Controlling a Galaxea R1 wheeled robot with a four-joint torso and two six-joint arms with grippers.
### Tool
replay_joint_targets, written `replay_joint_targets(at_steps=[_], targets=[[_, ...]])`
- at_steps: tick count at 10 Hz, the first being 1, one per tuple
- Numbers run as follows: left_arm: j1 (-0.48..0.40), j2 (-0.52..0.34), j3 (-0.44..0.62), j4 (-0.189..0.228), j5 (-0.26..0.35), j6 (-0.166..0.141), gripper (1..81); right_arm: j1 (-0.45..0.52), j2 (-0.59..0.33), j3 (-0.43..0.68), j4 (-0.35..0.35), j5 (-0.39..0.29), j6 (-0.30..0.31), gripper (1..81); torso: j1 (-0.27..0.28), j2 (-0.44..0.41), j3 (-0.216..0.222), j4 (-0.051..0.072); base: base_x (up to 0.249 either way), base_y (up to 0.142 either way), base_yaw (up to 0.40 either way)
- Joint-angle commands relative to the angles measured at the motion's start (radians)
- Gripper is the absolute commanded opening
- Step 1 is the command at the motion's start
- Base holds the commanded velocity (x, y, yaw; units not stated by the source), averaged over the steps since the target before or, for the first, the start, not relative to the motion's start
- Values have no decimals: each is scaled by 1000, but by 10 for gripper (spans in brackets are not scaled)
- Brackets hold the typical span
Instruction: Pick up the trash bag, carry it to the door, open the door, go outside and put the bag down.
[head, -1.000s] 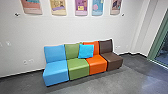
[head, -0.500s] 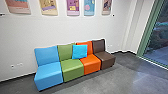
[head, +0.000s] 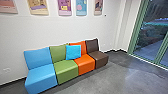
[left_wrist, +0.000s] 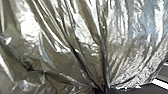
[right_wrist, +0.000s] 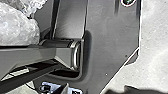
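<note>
- Gathering into tight pleats toward the lower middle of the left wrist frame, the trash bag (left_wrist: 82, 32) spreads shiny and wrinkled across most of it.
- Whether the left gripper is clamped on that plastic, or sits apart or together, I honestly cannot tell from here; the same goes for the right gripper.
- At the upper left of the right wrist frame there's more crumpled, glossy plastic (right_wrist: 18, 27); I can't say whether it's the same bag.
- Over in the head frame, four seats stand in a touching row from lower left to centre: a blue seat (head: 41, 75), a green seat (head: 66, 70), an orange seat (head: 86, 65) and a brown seat (head: 101, 58).
- A bright blue cushion (head: 73, 52) leans upright where the green and orange backs meet.
- Above them, along the top of the frame, posters (head: 37, 7) hang on the pale wall (head: 62, 30).
- Toward the right edge I see tall glass (head: 150, 45) in a green frame (head: 135, 32), with greenery (head: 147, 36) and paving beyond.
- Grey floor (head: 125, 77) takes up the lower right, shiny in patches.
</note>
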Motion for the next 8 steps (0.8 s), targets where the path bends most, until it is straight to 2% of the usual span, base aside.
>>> replay_joint_targets(at_steps=[1,3,5,8], targets=[[-47,-5,2,4,74,11,10,38,6,-6,-5,-68,2,811,0,0,0,0,0,0,-210],[-34,-11,4,1,67,19,10,23,3,5,-3,-51,2,811,0,0,0,0,0,0,-211],[-21,-14,8,1,12,36,10,15,-10,37,-8,-50,-5,811,0,0,0,0,0,0,-211],[0,-20,20,14,-17,46,10,14,-51,122,-8,-50,-7,811,0,0,0,0,0,0,-210]])
